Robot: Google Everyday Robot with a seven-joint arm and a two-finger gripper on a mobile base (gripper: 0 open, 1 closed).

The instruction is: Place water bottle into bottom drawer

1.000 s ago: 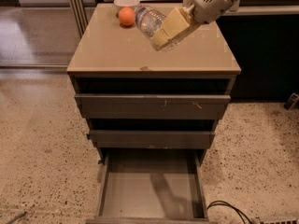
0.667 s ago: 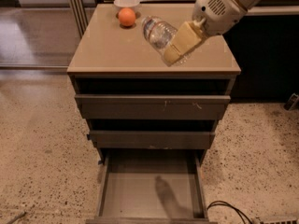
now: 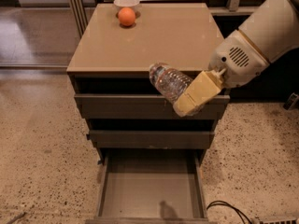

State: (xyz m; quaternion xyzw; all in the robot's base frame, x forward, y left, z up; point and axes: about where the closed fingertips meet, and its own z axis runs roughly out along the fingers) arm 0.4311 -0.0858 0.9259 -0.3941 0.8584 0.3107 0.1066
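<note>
Gripper [image 3: 185, 107] and water bottle [image 3: 168, 81], compared with 0.7 s earlier: both have left the air above the bench [image 3: 154, 41] and now hang off its front edge, still higher than the bench top. The jaws are clamped on one end of the bottle, which tilts up and to the left. It is held directly above the pulled-out bottom drawer [image 3: 140, 185] and has not yet been lowered into it. The orange [image 3: 126, 17] and white bowl [image 3: 126, 2] remain at the back of the bench. The beige fingers [image 3: 198, 91] cover the gripped end of the bottle, and its cap cannot be made out. The arm is cut off at the upper right, and the bottom drawer's front at the lower edge.
</note>
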